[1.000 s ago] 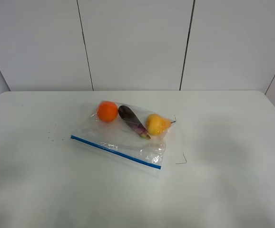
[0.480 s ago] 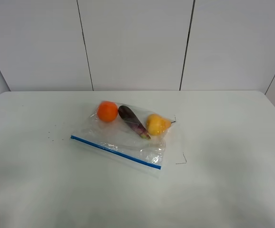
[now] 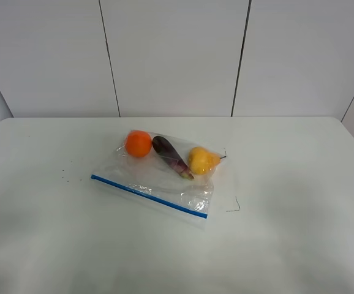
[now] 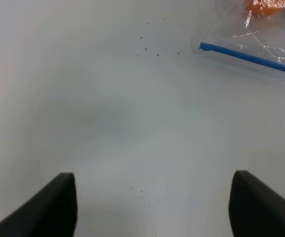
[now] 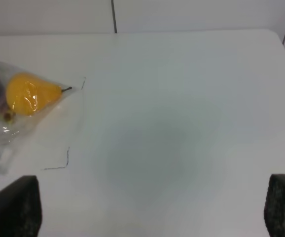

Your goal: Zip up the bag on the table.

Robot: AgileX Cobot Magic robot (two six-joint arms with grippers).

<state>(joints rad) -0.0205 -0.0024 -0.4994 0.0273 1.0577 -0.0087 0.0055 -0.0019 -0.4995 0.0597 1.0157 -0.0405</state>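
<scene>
From the high camera, the bag (image 3: 157, 173) lies flat near the middle of the table (image 3: 299, 184), with no arm in sight. Its blue zip strip (image 3: 149, 196) runs along the near edge, slanting from the left toward the near right. Inside, along the far side, sit an orange (image 3: 138, 143), a dark purple vegetable (image 3: 171, 156) and a yellow pear (image 3: 202, 160). A thin black mark (image 3: 234, 206) lies on the table just right of the bag, and tiny dark specks (image 3: 65, 174) lie to its left.

In the left wrist view, the left gripper (image 4: 152, 205) hangs over bare table with its fingers spread wide, holding nothing; the zip strip's left end (image 4: 204, 46) is well apart from it.

In the right wrist view, the right gripper (image 5: 152, 210) is also spread wide and empty, with the pear (image 5: 31, 93) and the black mark (image 5: 61, 162) off to one side.
</scene>
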